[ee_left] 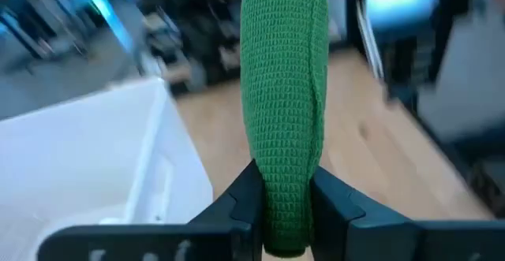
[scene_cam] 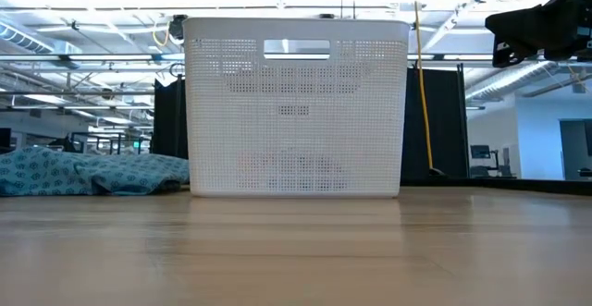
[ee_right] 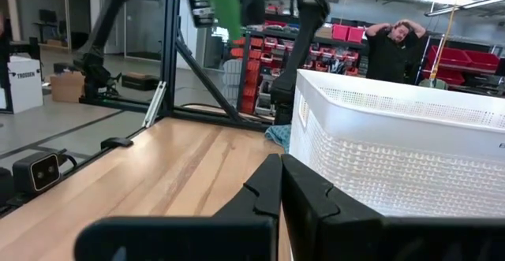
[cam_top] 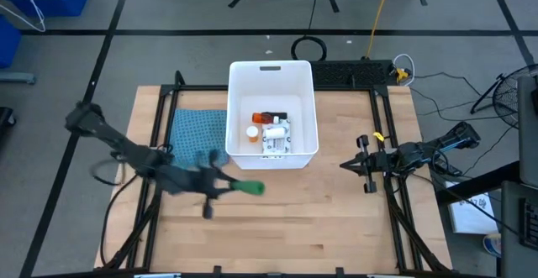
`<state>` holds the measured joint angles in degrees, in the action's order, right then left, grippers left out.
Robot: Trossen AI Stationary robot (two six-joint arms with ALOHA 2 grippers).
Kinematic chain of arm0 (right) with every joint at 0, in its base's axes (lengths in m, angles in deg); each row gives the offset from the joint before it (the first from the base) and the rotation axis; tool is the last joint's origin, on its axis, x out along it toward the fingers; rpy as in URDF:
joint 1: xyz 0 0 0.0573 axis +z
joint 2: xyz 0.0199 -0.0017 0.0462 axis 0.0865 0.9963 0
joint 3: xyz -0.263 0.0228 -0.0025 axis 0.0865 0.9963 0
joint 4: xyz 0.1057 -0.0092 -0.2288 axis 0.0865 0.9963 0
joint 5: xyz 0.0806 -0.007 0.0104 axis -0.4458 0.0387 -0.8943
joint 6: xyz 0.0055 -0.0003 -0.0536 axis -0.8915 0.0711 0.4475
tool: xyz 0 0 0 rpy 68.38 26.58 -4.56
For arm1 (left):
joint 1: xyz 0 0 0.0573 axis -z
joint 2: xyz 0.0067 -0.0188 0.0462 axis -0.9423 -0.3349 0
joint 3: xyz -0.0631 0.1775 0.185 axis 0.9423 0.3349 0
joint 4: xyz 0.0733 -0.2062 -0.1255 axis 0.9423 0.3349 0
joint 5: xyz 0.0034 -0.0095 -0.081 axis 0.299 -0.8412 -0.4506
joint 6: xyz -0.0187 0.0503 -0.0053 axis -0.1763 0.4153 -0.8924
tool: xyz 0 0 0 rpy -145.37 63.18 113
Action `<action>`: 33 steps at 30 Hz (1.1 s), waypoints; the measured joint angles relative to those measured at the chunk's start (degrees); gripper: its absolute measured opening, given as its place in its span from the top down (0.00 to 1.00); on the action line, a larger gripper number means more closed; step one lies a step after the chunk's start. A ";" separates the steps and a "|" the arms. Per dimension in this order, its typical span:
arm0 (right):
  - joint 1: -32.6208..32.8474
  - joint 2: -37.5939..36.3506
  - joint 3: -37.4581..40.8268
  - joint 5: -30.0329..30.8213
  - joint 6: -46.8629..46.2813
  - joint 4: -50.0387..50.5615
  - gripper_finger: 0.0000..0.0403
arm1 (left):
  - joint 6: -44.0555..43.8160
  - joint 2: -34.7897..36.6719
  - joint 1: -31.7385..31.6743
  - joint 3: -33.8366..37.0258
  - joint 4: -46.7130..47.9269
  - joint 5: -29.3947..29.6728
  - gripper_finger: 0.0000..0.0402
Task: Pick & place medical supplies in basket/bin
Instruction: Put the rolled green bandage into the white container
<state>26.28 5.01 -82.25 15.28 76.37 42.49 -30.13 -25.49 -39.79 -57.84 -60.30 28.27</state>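
My left gripper (cam_top: 229,186) hovers over the table near the white bin's (cam_top: 244,85) near left corner, shut on a green knit-textured block (cam_top: 250,187) that is shaped like a roll. In the right wrist view the green block (ee_right: 223,5) hangs well above the tabletop. Inside the bin lie two orange white-capped bottles (cam_top: 259,119), a white printed packet (cam_top: 276,135) and a small black block (cam_top: 280,115). My right gripper (cam_top: 346,165) waits shut over the table's right part, right of the bin. My left gripper pinches the green block's near end (ee_left: 284,202) between its two fingers (ee_left: 237,206). The rest of the block sticks out forward past the fingertips, along the fingers. The block is lifted clear of the table and points toward the table's right.
A blue-green patterned cloth (cam_top: 197,127) lies left of the bin, against its wall. Bare wood stretches along the near half of the table (cam_top: 286,228). Black frame rails (cam_top: 155,144) run along both table sides. A person (ee_right: 398,44) stands in the room behind.
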 joint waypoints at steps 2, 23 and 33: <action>0.00 0.00 0.00 0.00 0.00 -0.03 1.00 | -0.70 6.89 0.96 9.17 -9.77 3.01 0.82; 0.00 0.00 0.00 0.02 0.00 -0.22 1.00 | -7.79 30.68 -1.70 54.55 -59.71 16.02 0.84; 0.00 0.00 0.00 0.11 0.94 -0.59 1.00 | -7.49 26.82 -14.72 21.99 -21.16 12.11 0.85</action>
<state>26.28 5.01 -82.25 15.39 77.31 41.89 -37.62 1.32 -54.51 -35.85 -81.46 40.37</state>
